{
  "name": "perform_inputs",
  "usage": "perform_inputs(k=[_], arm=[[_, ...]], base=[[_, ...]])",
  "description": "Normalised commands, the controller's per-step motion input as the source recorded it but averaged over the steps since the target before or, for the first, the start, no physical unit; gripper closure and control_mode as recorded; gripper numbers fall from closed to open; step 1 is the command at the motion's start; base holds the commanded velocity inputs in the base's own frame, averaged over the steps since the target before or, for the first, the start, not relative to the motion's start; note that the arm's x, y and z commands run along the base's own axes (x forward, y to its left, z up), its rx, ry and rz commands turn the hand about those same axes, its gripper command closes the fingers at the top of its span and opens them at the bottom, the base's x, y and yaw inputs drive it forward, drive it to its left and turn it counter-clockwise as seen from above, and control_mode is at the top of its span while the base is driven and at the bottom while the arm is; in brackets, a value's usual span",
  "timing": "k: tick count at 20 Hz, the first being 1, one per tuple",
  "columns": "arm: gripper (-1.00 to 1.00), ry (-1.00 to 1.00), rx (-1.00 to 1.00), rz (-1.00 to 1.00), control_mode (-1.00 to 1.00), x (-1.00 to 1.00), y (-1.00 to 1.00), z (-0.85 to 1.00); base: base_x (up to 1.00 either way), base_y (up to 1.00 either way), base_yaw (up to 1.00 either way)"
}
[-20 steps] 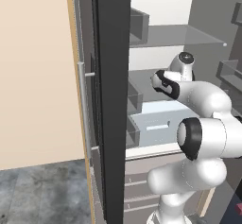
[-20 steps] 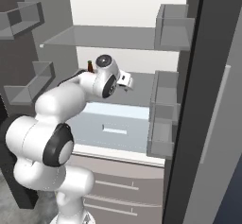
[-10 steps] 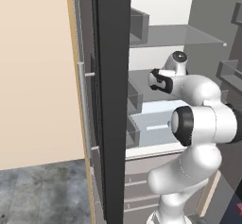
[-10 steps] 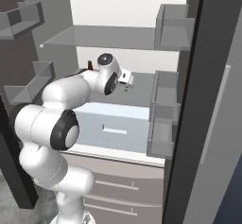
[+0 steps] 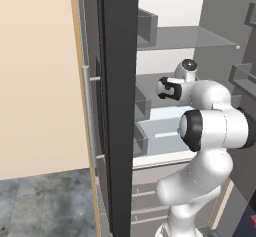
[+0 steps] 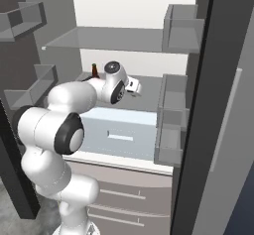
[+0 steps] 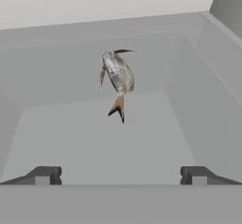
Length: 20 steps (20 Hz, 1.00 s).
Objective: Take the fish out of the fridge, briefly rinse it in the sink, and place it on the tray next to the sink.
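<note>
With the fridge [image 6: 218, 105] standing open and the arm reaching onto a middle shelf, the step in hand looks like the approach to the fish [image 7: 117, 78], with nothing yet grasped. The end effector [image 7: 120, 175] has its two tips spread wide apart and empty, and in the hand view the fish lies on the grey shelf floor ahead of them, well apart from both tips and a little toward the left one.

To do this well, the arm would likely need to advance until the fish's body sits squarely between the tips, shifted slightly so the body is centred, then descend close to the shelf before closing. Closing across the thicker silvery body, not the narrow tail, should give a surer hold, since a thin flat fish may slip.

Seen from the hand, the fish's long axis runs nearly straight away from the camera, slightly slanted. Its forked brownish tail points back toward the end effector and its head toward the rear wall.
</note>
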Motion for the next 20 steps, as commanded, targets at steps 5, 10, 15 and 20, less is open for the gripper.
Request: perform_inputs(k=[5,10,15,20], arm=[[-1.0,0.0,0.0,0.0,-1.0,0.33,0.0,-0.08],[-1.0,0.0,0.0,0.0,-1.0,0.45,0.0,0.0],[-1.0,0.0,0.0,0.0,-1.0,0.41,0.0,-0.03],[-1.0,0.01,-0.01,0.0,-1.0,0.15,-0.11,-0.24]], base=[[0.0,0.0,0.0],[0.0,0.0,0.0],[0.0,0.0,0.0],[0.0,0.0,0.0]])
